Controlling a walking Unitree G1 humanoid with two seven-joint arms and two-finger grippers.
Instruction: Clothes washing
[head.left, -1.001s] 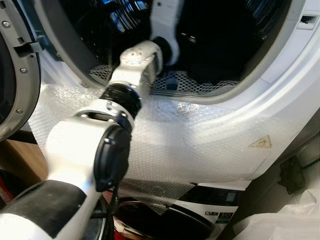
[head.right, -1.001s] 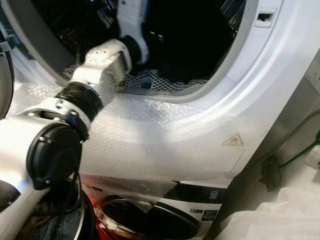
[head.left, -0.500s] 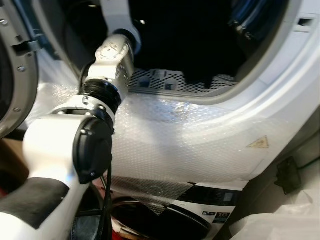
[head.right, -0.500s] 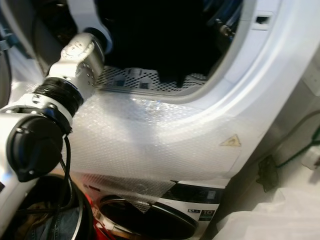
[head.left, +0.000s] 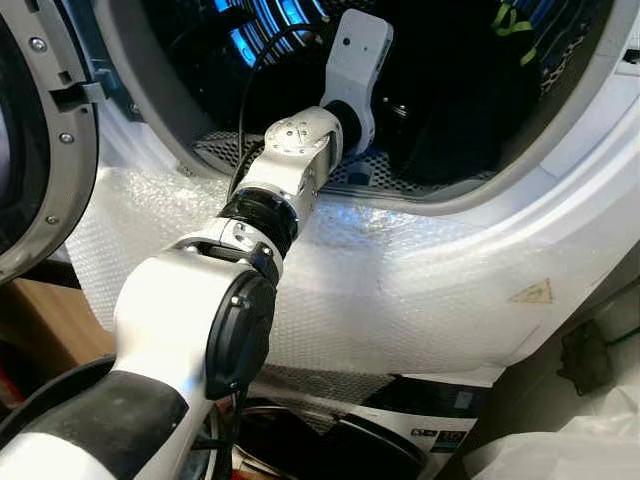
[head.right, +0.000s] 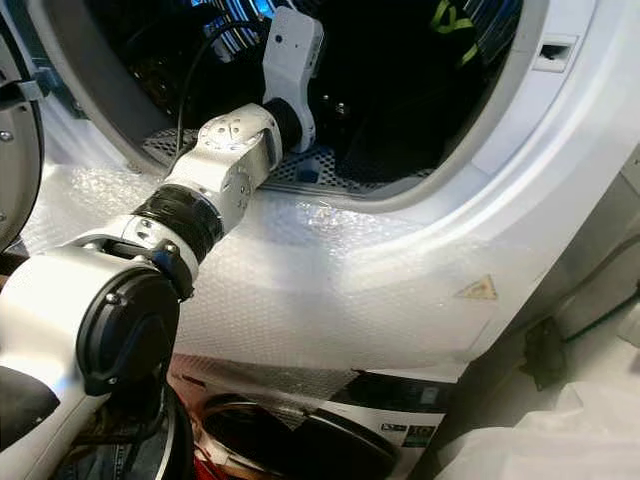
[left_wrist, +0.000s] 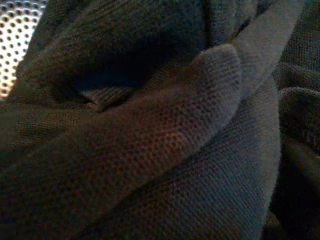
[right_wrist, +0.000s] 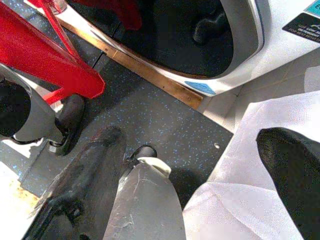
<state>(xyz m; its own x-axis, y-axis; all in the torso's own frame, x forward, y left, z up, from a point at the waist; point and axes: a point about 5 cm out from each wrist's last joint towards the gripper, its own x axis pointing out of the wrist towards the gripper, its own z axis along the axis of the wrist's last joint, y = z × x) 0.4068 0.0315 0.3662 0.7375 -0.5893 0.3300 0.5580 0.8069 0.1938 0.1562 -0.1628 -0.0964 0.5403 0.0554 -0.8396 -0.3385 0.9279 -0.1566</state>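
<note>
Midway at best, by the look of it: left arm (head.left: 290, 180) reaching through the washer opening (head.left: 520, 180) into the drum (head.right: 290, 165), pressed close against dark knit cloth (left_wrist: 165, 135) inside. Cannot tell whether the left fingers grip the cloth or stand apart. Right fingers (right_wrist: 90, 170) spread, empty, hanging idle above the floor (right_wrist: 165, 115).

I count two washing machines, the upper one with its single round door (head.left: 40, 140) swung open on my left, and one sheet of bubble wrap (head.left: 400, 290) taped across its front. One silver arm (head.left: 290, 180) of mine reaches into the drum, where I make out one dark knitted garment (left_wrist: 165, 140) up close and one piece with yellow-green markings (head.left: 512, 18) higher up. Near the floor I see one red frame (right_wrist: 45, 55) and one white cloth (right_wrist: 260, 150).
</note>
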